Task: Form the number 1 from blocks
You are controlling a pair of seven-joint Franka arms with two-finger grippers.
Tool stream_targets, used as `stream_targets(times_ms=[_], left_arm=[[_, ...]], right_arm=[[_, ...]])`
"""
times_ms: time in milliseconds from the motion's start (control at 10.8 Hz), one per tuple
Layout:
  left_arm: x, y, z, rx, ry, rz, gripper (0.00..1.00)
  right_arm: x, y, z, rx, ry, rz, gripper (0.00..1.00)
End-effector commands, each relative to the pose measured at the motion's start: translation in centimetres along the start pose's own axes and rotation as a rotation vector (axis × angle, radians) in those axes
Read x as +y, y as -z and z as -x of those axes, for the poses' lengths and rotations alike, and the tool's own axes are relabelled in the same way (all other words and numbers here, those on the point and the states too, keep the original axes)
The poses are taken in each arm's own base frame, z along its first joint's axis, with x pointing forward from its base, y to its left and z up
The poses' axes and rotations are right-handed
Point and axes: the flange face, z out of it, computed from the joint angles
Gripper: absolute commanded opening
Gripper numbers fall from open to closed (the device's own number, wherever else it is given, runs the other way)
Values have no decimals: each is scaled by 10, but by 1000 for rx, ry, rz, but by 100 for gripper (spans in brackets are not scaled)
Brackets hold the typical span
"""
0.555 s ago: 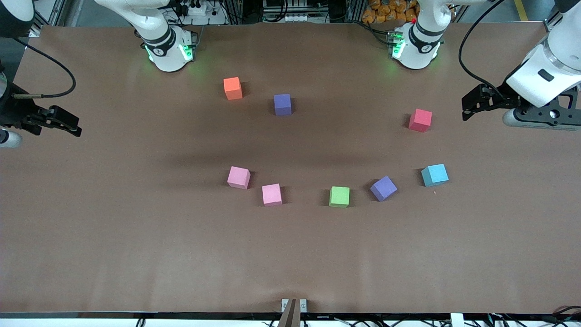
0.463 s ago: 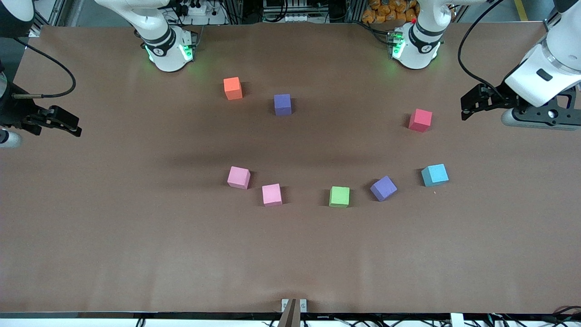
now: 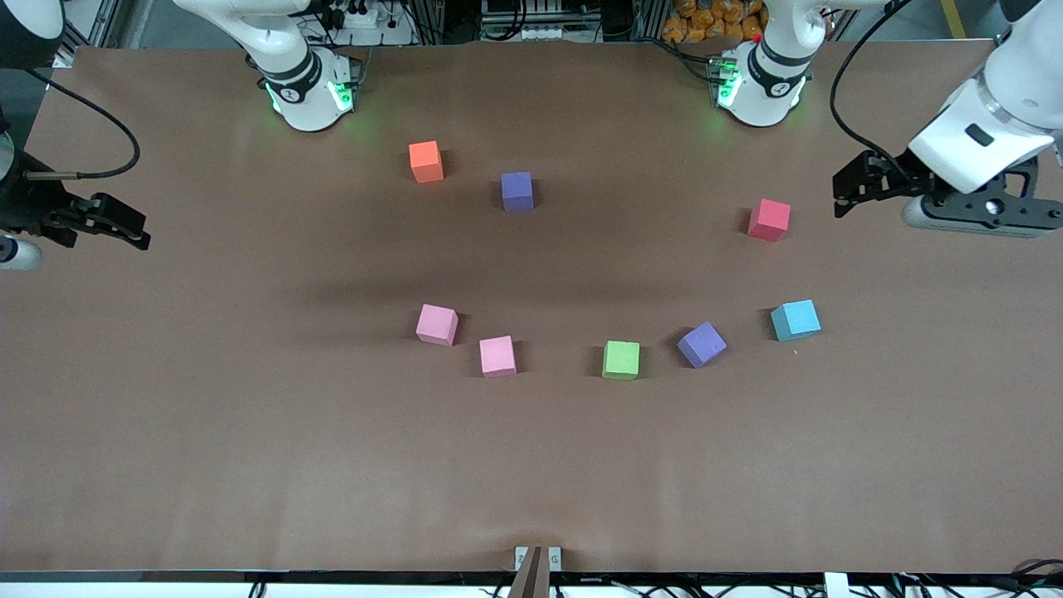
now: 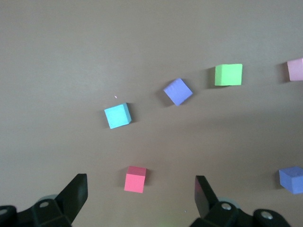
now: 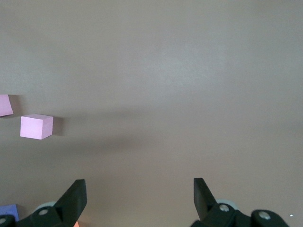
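In the left wrist view, the picture's edge cuts off a pink block (image 4: 296, 69) and a purple block (image 4: 292, 179), so only part of each shows. The right wrist view clips a second pink block (image 5: 5, 104) at its edge, leaves just a corner of a purple block (image 5: 8, 211) visible, and shows only a sliver of an orange cube (image 5: 76, 224) beside one of the fingers (image 5: 72, 200). In the front view, the right arm's body (image 3: 17, 166) runs out of frame at the worktop's (image 3: 531, 465) end.
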Motion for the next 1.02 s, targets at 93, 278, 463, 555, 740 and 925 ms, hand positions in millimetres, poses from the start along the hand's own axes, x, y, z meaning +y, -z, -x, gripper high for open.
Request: stream_targets(times_ms=[93, 278, 463, 555, 740, 925], left_arm=[[81, -57, -5, -120, 81, -14, 100], [142, -89, -4, -160, 41, -11, 100], [236, -124, 10, -135, 118, -21, 100], [285, -151, 21, -127, 181, -27, 100], [384, -225, 60, -127, 237, -58, 100], [448, -292, 99, -105, 249, -90, 100]], right_arm=[[-15, 3, 0, 6, 20, 11, 100], [-59, -4, 1, -6, 83, -12, 100], [-93, -17, -4, -1, 44, -18, 100], [-106, -28, -10, 1, 42, -19, 100], [-120, -73, -26, -53, 26, -120, 100], [-126, -118, -41, -88, 1, -175, 100]])
